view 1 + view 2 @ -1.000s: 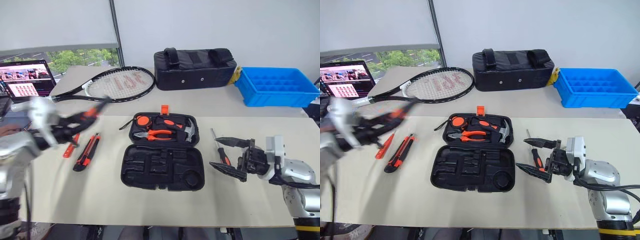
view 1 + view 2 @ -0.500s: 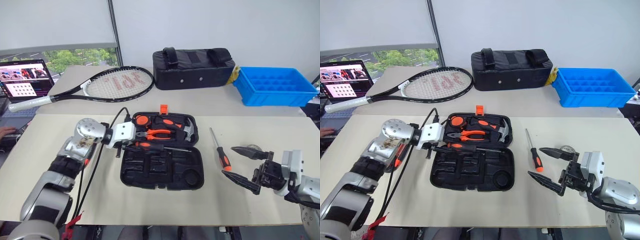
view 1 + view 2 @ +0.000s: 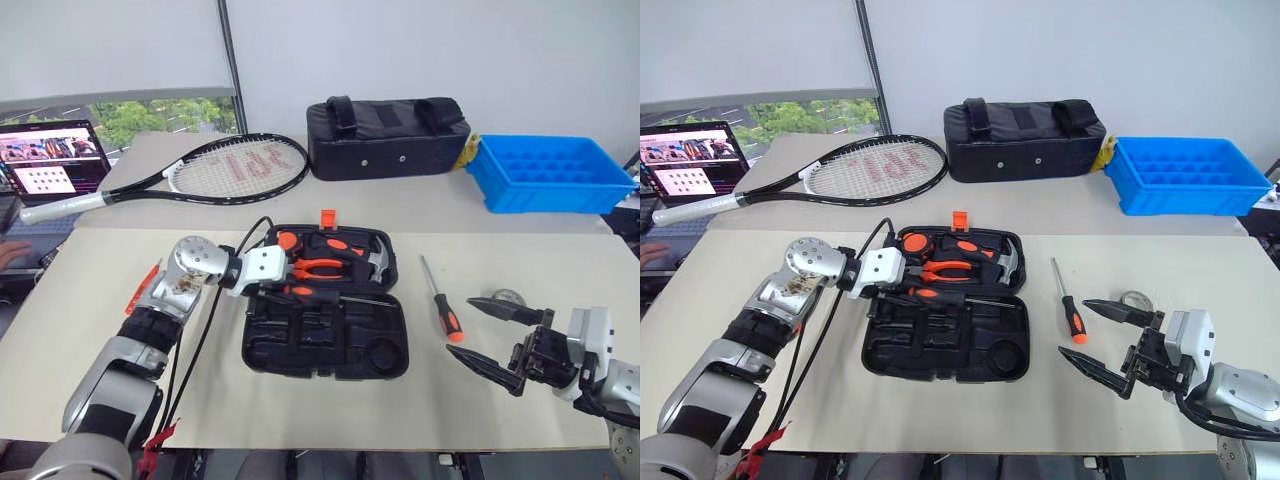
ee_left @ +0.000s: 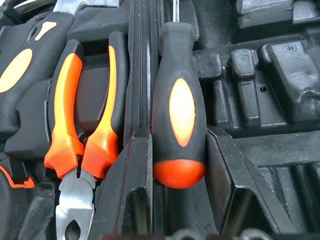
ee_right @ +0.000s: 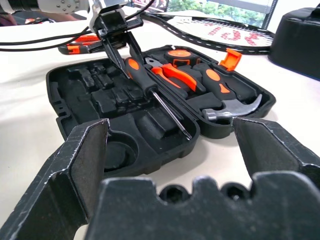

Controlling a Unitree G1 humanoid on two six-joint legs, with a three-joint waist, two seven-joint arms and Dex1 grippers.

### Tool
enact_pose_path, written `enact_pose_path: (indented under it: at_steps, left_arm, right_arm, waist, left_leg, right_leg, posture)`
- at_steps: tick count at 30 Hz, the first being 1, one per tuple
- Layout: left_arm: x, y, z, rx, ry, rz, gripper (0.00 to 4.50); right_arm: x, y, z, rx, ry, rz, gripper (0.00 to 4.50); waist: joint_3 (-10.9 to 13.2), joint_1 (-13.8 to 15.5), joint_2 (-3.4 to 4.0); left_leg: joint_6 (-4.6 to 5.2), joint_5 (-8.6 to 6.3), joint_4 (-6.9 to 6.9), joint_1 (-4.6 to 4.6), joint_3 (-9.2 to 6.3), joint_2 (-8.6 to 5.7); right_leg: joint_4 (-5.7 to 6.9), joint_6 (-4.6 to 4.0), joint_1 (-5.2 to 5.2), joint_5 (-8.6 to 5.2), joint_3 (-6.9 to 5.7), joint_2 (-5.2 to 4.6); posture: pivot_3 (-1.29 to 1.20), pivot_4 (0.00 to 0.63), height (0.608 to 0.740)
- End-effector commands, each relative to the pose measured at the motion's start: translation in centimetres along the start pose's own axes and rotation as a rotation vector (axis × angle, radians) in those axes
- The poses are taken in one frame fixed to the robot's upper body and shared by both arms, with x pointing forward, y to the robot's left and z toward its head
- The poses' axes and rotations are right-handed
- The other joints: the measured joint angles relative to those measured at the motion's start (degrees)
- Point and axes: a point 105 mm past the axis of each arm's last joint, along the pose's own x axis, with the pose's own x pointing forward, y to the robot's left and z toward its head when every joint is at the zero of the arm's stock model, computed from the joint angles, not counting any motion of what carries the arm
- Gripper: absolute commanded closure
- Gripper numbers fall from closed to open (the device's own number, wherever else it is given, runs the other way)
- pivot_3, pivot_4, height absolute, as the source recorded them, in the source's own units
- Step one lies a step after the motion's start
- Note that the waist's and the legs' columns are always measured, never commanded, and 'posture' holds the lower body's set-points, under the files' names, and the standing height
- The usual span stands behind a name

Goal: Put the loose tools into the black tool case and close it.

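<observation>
Left claw [image 3: 285, 287] is clamped on the handle of an orange-and-black screwdriver [image 4: 179, 115], whose shaft [image 5: 171, 115] lies along the hinge line of the open black tool case [image 3: 325, 335]. In the left wrist view one black finger [image 4: 131, 192] sits on each side of the handle's orange butt, and the handle rests just beside the orange-handled pliers [image 4: 82, 115] seated in the case. Right claw [image 3: 502, 334] hangs spread wide with nothing between its fingers, low over the surface [image 3: 520, 270] to the right of the case and well apart from it.

The case lies open and flat in the middle of the surface, its orange latch [image 3: 328, 217] on the far edge. The far half holds the pliers, a hammer [image 3: 372, 258] and other orange-and-black tools; the near half shows mostly bare recesses. A second orange-and-black screwdriver [image 3: 440, 300] lies on the surface between the case and the right claw, tip pointing away from the robot. A small grey tape roll [image 3: 509, 297] sits just beyond the right claw's far finger. Left of the case, beside the left arm, a slim red screwdriver [image 3: 142, 287] lies partly hidden.

Farther back are a tennis racket [image 3: 220, 170], a black fabric bag [image 3: 388, 135], a blue plastic bin [image 3: 550, 172] and a laptop [image 3: 50, 160] at the left edge.
</observation>
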Motion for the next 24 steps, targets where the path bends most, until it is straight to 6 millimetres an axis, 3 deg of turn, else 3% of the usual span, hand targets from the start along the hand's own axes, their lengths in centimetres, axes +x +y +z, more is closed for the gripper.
enact_pose_path:
  at_steps: [1,6,11,18,24]
  left_arm:
    - [-0.8,-0.6,-1.4,-0.031,0.065,0.006,3.57]
    - [-1.4,-0.4,-1.3,-0.037,0.060,0.031,3.57]
    - [-2.6,0.3,1.5,-0.082,-0.114,0.071,3.57]
    - [-3.9,-0.7,-0.8,-0.070,0.032,0.044,3.57]
    - [-3.0,-0.6,-0.9,-0.058,0.045,0.031,3.57]
  right_arm:
    - [0.1,-0.4,1.4,-0.062,-0.023,0.001,0.00]
    - [0.1,-0.4,1.4,-0.063,-0.019,0.007,0.00]
    - [0.1,-0.4,1.6,-0.065,-0.018,0.010,0.00]
    - [0.7,-0.5,1.5,-0.064,-0.025,0.024,0.00]
    - [0.9,-0.5,1.5,-0.067,-0.028,0.029,0.00]
  waist:
    - [0.00,-0.20,0.00]
    - [0.00,-0.54,0.00]
    - [0.00,-0.75,0.00]
    - [0.00,-0.28,0.00]
    - [0.00,0.38,0.00]
  left_leg:
    - [0.00,0.00,0.00,0.02,0.00,0.00]
    - [0.00,0.00,0.00,0.10,0.00,0.00]
    - [-0.01,0.00,0.00,0.10,0.01,0.00]
    - [-0.02,0.01,0.01,0.07,0.00,-0.01]
    - [-0.02,0.01,0.02,0.05,0.00,-0.03]
  right_leg:
    - [-0.01,0.00,0.00,0.00,0.01,0.01]
    - [0.00,0.00,0.00,0.00,0.06,0.01]
    - [0.05,0.00,-0.01,0.00,0.07,-0.01]
    - [0.07,0.00,-0.02,0.00,0.03,-0.04]
    - [0.06,0.00,-0.03,0.00,0.02,-0.04]
  posture:
    - [0.00,0.150,0.729]
    - [0.00,0.150,0.729]
    - [0.00,0.150,0.729]
    - [0.00,0.150,0.729]
    - [0.00,0.150,0.729]
